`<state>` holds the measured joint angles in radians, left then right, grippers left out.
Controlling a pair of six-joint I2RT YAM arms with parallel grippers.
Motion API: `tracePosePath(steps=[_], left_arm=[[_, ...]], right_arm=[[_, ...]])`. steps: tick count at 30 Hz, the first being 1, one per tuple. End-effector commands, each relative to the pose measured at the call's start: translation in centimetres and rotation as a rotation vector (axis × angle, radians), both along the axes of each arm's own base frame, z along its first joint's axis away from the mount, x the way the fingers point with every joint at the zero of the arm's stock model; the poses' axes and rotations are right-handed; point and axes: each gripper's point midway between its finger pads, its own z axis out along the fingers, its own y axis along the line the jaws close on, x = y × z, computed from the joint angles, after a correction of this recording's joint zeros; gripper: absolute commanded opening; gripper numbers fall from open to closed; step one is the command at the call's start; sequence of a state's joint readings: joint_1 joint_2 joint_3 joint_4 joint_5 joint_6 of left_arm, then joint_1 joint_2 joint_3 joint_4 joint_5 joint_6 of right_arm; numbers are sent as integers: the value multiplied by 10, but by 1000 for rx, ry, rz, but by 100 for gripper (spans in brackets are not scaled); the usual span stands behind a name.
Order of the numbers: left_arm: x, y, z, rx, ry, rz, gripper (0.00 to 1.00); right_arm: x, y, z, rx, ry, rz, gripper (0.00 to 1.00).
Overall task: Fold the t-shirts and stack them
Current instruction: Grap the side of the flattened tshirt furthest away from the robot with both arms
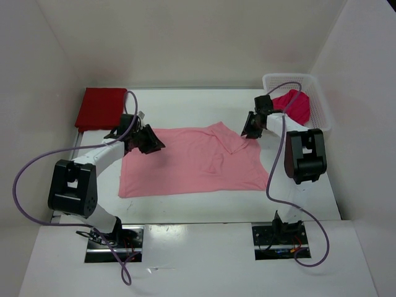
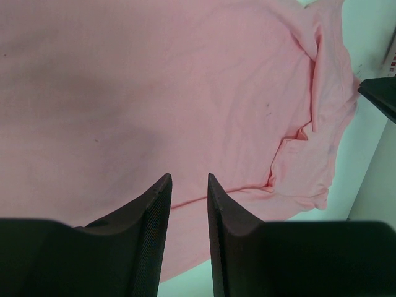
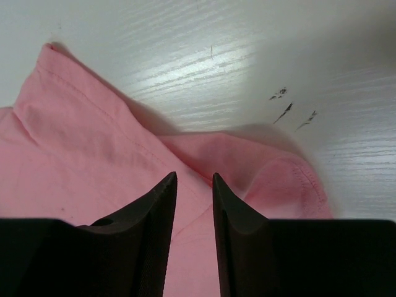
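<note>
The dark red t-shirt (image 1: 101, 108) lay folded at the far-left corner of the surface (image 1: 185, 102), likely as the stack's base. The left fingers (image 2: 154, 216) hung narrowly parted and empty over the pink t-shirt (image 1: 192, 164), spread flat for folding. The right fingers (image 3: 158, 216), likewise parted, hovered above its sleeve. The magenta t-shirt (image 1: 296, 105) waited in the basket (image 1: 322, 108).

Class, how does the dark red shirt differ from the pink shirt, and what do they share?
The dark red shirt is folded into a compact block; the pink shirt lies spread out. The dark red shirt sits at the far left corner of the table, the pink shirt in its middle. Both are plain cloth.
</note>
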<state>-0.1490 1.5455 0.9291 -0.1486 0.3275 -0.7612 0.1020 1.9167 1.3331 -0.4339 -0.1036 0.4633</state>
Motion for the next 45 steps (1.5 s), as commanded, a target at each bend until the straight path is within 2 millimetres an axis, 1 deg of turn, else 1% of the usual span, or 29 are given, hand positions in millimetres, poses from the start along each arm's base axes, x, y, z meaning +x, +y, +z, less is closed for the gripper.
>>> tracePosePath(steps=[1,7,11,12,17,18,19,20,21,23,24,25,26,27,28,29,30,32,33,34,35,36,37,38,39,42,43,44,45], left_arm=[[15,-1,10,-4,-52,-9,37],[24,2,13,-5,-61,0,37],[28,1,15,-7,-72,0,37],[28,1,11,-11,-57,6,37],[34,0,18,-14,-77,6,37],[34,0,18,-14,-77,6,37],[34,0,15,-12,-68,6,37],[37,0,19,-14,-80,6,37],[38,4,15,-12,-69,17,37],[46,11,22,-2,-89,31,37],[47,14,19,0,-80,40,37],[52,16,25,5,-98,48,39],[59,29,27,18,-108,87,39],[65,37,29,28,-108,109,40],[67,44,31,40,-105,132,40],[74,63,28,65,-99,187,40],[78,74,24,81,-87,218,41],[88,101,29,132,-95,302,44],[92,121,18,158,-75,345,46],[94,132,15,174,-62,373,50],[102,143,9,186,-51,398,50],[104,157,5,188,-41,427,53],[106,165,1,207,-34,440,54],[108,167,-9,218,-14,446,54],[113,179,-10,242,-17,480,55],[117,188,-29,291,24,499,55],[124,189,-26,290,12,501,57],[122,191,-36,300,34,504,57],[127,192,-35,299,27,505,57]], right_arm=[[-7,-1,-18,10,34,1,35],[-14,0,-25,17,66,6,38],[-15,4,-24,38,69,8,40],[-15,4,-24,38,69,8,40],[-19,12,-23,81,84,33,41],[-19,14,-19,91,76,39,40],[-20,14,-21,95,80,31,35],[-21,16,-21,105,81,36,33],[-21,17,-20,113,81,41,31],[-20,17,-16,113,71,42,22],[-16,18,-11,119,51,35,20],[-16,18,-11,120,51,35,15],[-12,17,-4,111,29,30,12],[-11,13,-4,94,27,20,11],[-7,14,3,96,7,21,11],[-1,12,9,87,-12,15,10],[3,11,12,80,-24,10,8],[18,8,28,61,-77,7,7],[24,7,30,48,-90,11,5],[30,4,27,28,-86,8,5],[45,3,41,17,-123,9,5],[47,1,41,-1,-114,14,4],[55,0,39,-8,-116,9,4],[65,1,50,-13,-147,19,3],[72,1,55,-11,-167,19,3],[94,5,66,-4,-211,34,3],[102,6,76,-2,-234,34,3],[105,6,70,-9,-220,41,3],[109,6,71,-8,-228,41,3]])
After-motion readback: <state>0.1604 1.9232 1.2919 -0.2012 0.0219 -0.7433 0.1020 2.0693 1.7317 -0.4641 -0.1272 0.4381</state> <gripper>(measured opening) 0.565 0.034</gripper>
